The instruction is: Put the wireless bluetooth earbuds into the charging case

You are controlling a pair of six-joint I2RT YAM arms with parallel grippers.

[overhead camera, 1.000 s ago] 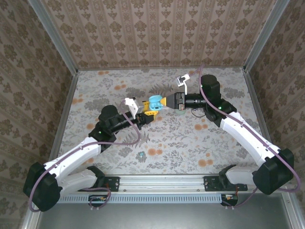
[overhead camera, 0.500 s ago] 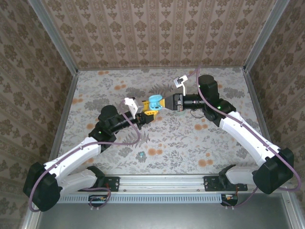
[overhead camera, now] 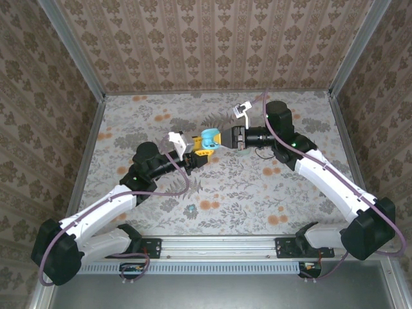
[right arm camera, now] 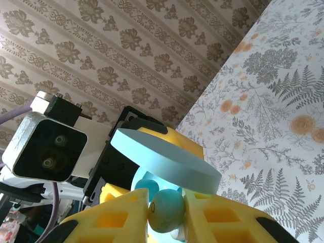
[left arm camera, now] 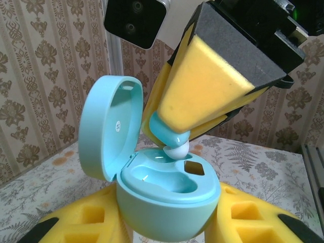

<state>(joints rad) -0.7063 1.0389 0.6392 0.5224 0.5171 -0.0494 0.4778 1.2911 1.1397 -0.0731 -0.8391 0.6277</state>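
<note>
We found the left arm (overhead camera: 109, 203) reaching from its near-left base towards the middle of the table (overhead camera: 129, 122). The left gripper (overhead camera: 201, 149) pointed right and far, its yellow fingers (left arm camera: 288, 205) clamped on either side of the teal charging case (left arm camera: 169, 195). The case stood upright, and in the left wrist view its lid (left arm camera: 101, 131) was swung open to the left. The right arm (overhead camera: 328, 177) ran from its near-right base out to a raised elbow at the far right. From there it bent back so that the right gripper (overhead camera: 225, 137) pointed left at the case. Its pincer was pressed together on a teal earbud (left arm camera: 169, 136), whose whitish tip touched the case's open top beside a square hollow. In the right wrist view the same bud sat between the two yellow pads (right arm camera: 197, 207), just under the lid. A second earbud (overhead camera: 191, 208), small and teal, lay on the table nearer to us, well apart from both arms. Against a second earlier, the right arm had edged left, bringing its fingers closer in over the case. The left arm had kept its place. A small mark inside the lid was too small for us to read.
</note>
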